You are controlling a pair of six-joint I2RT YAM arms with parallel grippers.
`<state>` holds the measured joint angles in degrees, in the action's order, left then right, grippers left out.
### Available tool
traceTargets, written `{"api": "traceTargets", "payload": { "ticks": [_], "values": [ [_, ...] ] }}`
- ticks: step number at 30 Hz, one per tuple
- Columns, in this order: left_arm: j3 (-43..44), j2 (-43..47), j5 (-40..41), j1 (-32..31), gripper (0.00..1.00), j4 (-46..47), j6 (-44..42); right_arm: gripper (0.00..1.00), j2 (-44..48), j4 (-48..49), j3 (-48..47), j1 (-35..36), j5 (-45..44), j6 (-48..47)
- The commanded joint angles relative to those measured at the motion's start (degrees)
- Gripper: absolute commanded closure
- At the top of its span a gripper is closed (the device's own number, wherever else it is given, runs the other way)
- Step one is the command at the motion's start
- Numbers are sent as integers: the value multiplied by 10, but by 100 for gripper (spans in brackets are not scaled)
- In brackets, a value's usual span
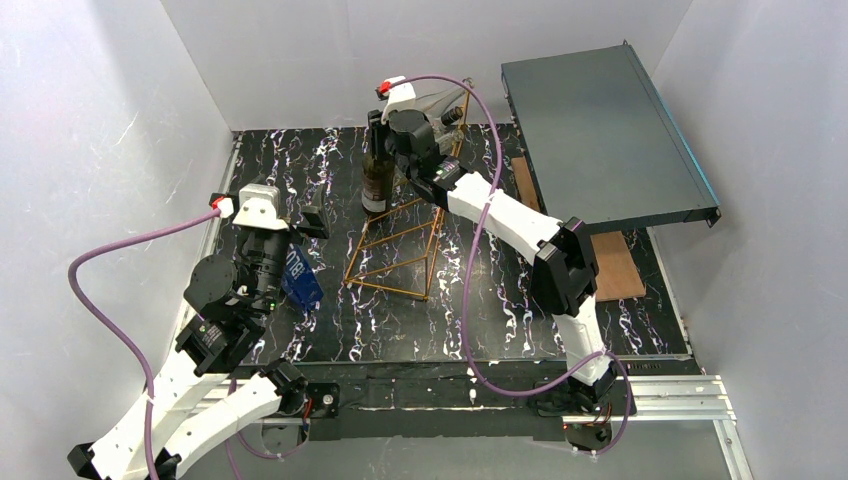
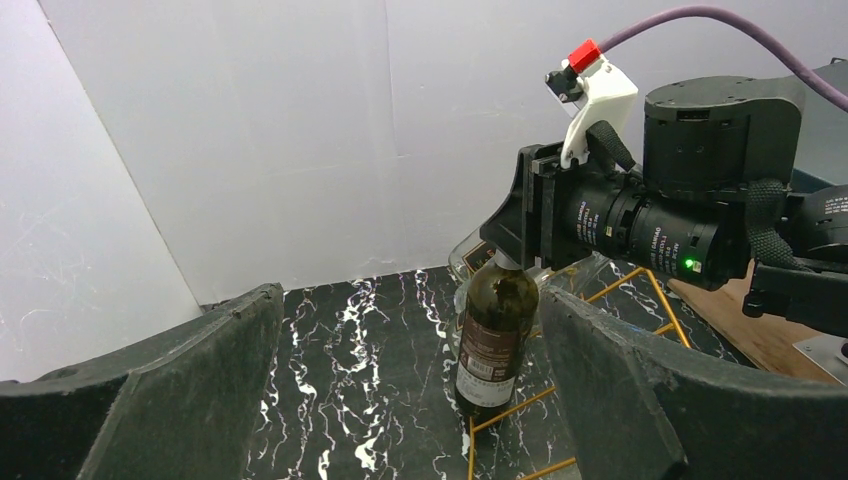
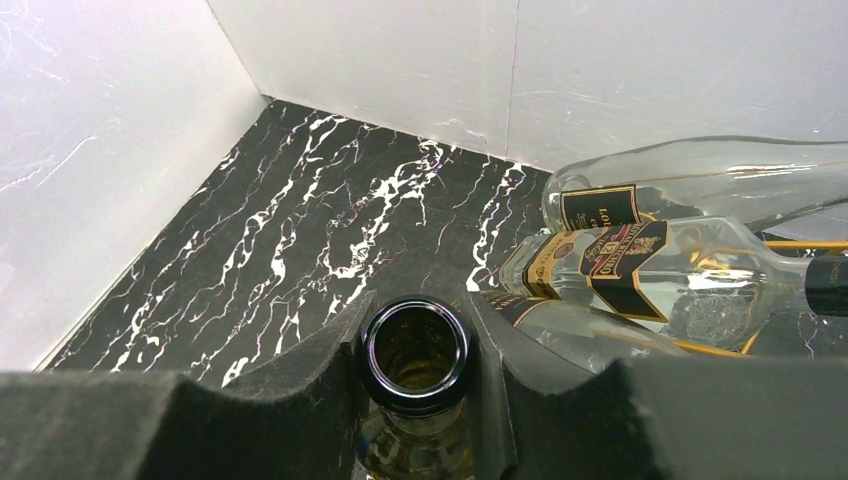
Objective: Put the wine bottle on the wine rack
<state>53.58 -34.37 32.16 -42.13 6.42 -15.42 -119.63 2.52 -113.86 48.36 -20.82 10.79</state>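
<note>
A dark brown wine bottle [image 1: 377, 180] stands upright on the black marbled table at the far end of the copper-gold wire wine rack [image 1: 400, 250]. My right gripper [image 1: 380, 125] is shut on its neck from the side. In the right wrist view the bottle's open mouth [image 3: 415, 355] sits between the pads [image 3: 300, 390]. The left wrist view shows the bottle [image 2: 495, 335] with its base beside a rack rung [image 2: 510, 408]. My left gripper [image 1: 312, 220] is open and empty, left of the rack and well apart from the bottle; it also shows in the left wrist view [image 2: 412, 300].
Clear glass bottles [image 3: 640, 260] lie on the rack's far end, right beside the held bottle. A dark flat box [image 1: 600, 135] stands at the back right above a wooden board [image 1: 612, 265]. A blue object [image 1: 300, 280] lies by the left arm. White walls enclose the table.
</note>
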Motion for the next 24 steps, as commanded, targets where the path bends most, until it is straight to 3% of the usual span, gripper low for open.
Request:
{"api": "traceTargets", "payload": {
  "ticks": [1,11,22,23,24],
  "values": [
    [-2,1,6,-1,1,18,0,99,12,105,-25,4,-6,10],
    [-2,3,5,-1,1,18,-1,99,53,209,104,18,-24,-9],
    [-2,4,7,-1,1,18,-1,99,108,218,201,24,-79,-14],
    [-2,4,6,-1,1,18,-1,96,115,215,209,24,-83,-14],
    [-2,4,6,-1,1,18,0,87,123,214,218,24,-86,-15]
  ]
}}
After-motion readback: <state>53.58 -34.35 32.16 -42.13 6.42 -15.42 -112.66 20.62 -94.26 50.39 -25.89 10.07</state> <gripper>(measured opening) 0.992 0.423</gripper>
